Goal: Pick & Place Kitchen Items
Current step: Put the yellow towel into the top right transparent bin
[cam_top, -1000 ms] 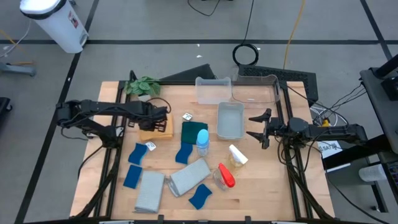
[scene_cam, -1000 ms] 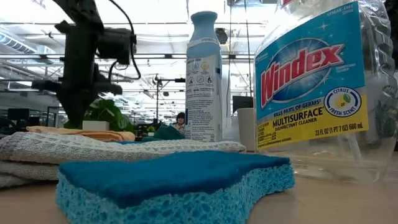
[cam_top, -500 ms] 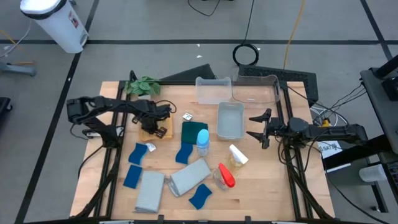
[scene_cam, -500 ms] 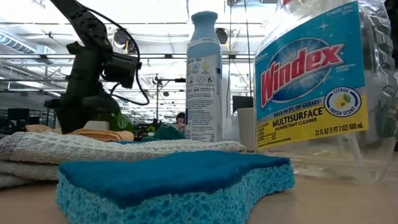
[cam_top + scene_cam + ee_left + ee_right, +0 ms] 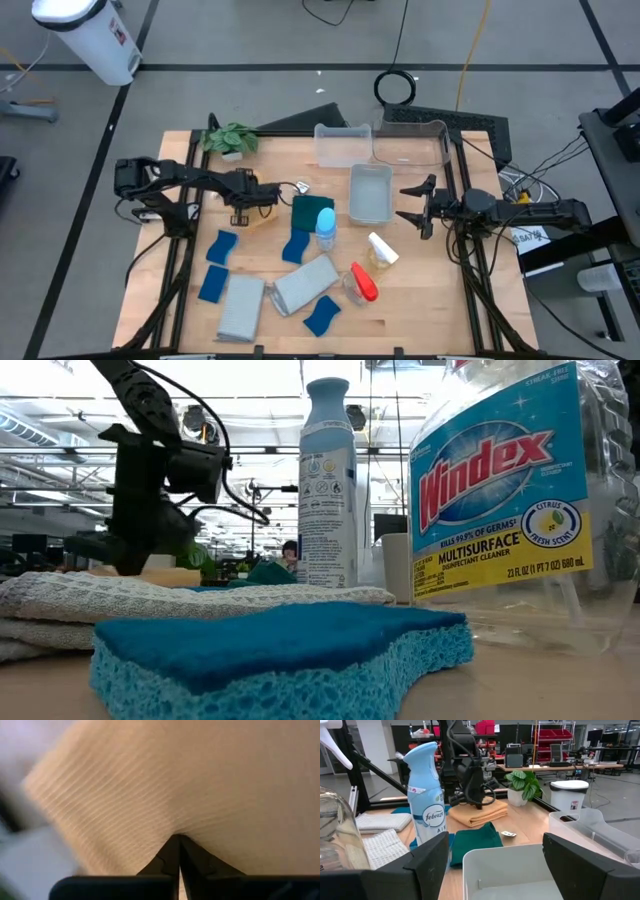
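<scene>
Along the near edge of the tabletop lie the waiting kitchen items, loosely spread so that each can be picked singly. There are four blue sponges: one nearest the edge, two toward the left edge and one near the middle. Two grey cloths lie folded among them.

Just beyond are three bottles: a red-topped bottle, a white-topped bottle and a blue-topped bottle, all standing upright. Behind the last lies the single dark teal cloth.

At mid-depth toward the left edge, the left gripper is down on the one orange cloth. Its fingers are pressed together with a fold of the fabric pinched between them, which looks like a grip taken to turn the cloth on the tabletop. The cloth rests on the tabletop beside the teal one.

By the right edge the right gripper waits with its fingers spread wide and holding nothing. It faces an empty clear bin, probably one of the places where items are to go.

Two more clear bins stand at the far edge, making three, and one potted plant is at the far left corner.
</scene>
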You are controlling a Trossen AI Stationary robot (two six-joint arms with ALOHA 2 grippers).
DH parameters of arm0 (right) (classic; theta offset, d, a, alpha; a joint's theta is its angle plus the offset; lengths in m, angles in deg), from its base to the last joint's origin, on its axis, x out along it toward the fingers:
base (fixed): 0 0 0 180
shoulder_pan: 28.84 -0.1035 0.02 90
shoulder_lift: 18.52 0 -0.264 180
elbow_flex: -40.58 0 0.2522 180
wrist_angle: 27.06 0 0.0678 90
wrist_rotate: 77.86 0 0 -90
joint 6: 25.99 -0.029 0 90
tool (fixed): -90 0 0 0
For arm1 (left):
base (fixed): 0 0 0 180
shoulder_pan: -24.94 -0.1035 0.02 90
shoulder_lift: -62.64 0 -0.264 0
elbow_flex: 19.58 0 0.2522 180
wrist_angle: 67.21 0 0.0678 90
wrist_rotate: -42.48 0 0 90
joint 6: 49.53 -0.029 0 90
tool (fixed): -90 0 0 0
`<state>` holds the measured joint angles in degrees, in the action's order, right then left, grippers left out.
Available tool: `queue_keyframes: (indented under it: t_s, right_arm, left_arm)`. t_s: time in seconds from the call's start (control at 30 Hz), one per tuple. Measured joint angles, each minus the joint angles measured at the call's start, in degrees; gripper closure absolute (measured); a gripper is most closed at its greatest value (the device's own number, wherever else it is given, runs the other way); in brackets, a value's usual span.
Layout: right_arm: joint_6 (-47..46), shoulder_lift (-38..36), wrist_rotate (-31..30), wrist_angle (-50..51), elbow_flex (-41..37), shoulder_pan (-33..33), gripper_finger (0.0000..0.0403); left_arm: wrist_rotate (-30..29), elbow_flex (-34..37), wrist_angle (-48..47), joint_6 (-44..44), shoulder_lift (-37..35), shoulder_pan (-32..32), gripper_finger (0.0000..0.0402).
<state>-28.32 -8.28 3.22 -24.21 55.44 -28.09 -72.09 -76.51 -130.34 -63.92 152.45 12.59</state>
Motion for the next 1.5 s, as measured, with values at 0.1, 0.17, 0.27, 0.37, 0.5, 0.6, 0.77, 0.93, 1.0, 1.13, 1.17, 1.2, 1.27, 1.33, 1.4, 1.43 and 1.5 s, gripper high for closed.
queue_keyframes:
  t_s: [0.1,0.17,0.27,0.37,0.5,0.6,0.77,0.93,1.0,1.13,1.17,1.2,1.27,1.33,1.4,1.43,1.5]
  right_arm:
    - [0.0,0.0,0.0,0.0,0.0,0.0,0.011]
    - [0.0,0.0,0.0,0.02,0.0,0.0,0.011]
    - [0.0,0.0,0.0,0.0,0.0,0.0,0.011]
    - [0.0,0.0,0.0,0.01,0.0,0.01,0.011]
    - [-0.01,0.0,0.0,0.02,0.0,0.01,0.011]
    - [0.0,0.0,0.0,0.0,0.0,0.0,0.011]
    - [0.0,0.0,0.0,0.02,0.0,0.0,0.011]
    - [0.0,0.0,0.0,0.02,0.0,0.0,0.011]
    - [0.0,0.0,0.0,0.02,0.0,0.0,0.011]
    - [0.0,0.0,0.0,0.02,0.0,0.01,0.011]
    - [0.0,0.0,0.0,0.01,0.0,0.01,0.011]
    - [0.0,0.0,0.0,0.02,0.0,0.0,0.011]
    - [0.0,0.0,0.0,0.02,0.0,0.0,0.011]
    - [0.0,0.0,0.0,0.02,0.0,0.0,0.011]
    - [0.0,0.0,0.0,0.02,0.0,0.0,0.011]
    - [0.0,0.0,0.0,0.02,0.0,0.01,0.011]
    - [0.0,0.0,0.0,0.02,0.0,0.01,0.011]
  left_arm:
    - [-2.65,-0.63,-0.37,1.7,-0.05,1.86,0.0392]
    - [-1.57,-1.66,-1.29,3.63,-0.09,3.02,0.0397]
    - [1.09,-3.6,-1.94,5.79,-0.12,4.51,0.0398]
    - [3.69,-6.14,-3.43,7.84,-0.19,5.59,0.0388]
    - [2.58,-9.67,-4.73,14.37,-0.19,7.73,0.0371]
    - [-1.48,-12.77,-8.4,20.62,-0.27,8.9,0.0348]
    - [-2.85,-17.4,-11.86,26.35,-0.3,10.08,0.0269]
    - [6.18,-19.19,-11.22,27.25,-0.34,12.23,0.017]
    - [8.29,-18.83,-11.23,28.4,-0.34,13.61,0.0141]
    - [6.79,-16.41,-10.96,33.39,-0.34,17.4,0.0107]
    - [6.01,-15.52,-10.45,34.88,-0.34,18.29,0.0104]
    - [5.38,-14.59,-9.78,36.24,-0.34,19.18,0.0102]
    - [3.63,-12.4,-8.4,38.29,-0.34,20.86,0.0102]
    - [1.88,-10.23,-6.26,40.36,-0.34,22.18,0.0105]
    - [0.32,-8.02,-3.14,42.14,-0.34,23.32,0.011]
    - [-0.3,-7.02,-1.51,42.59,-0.34,23.75,0.0112]
    - [-2.29,-4.86,1.72,42.66,-0.34,24.47,0.0116]
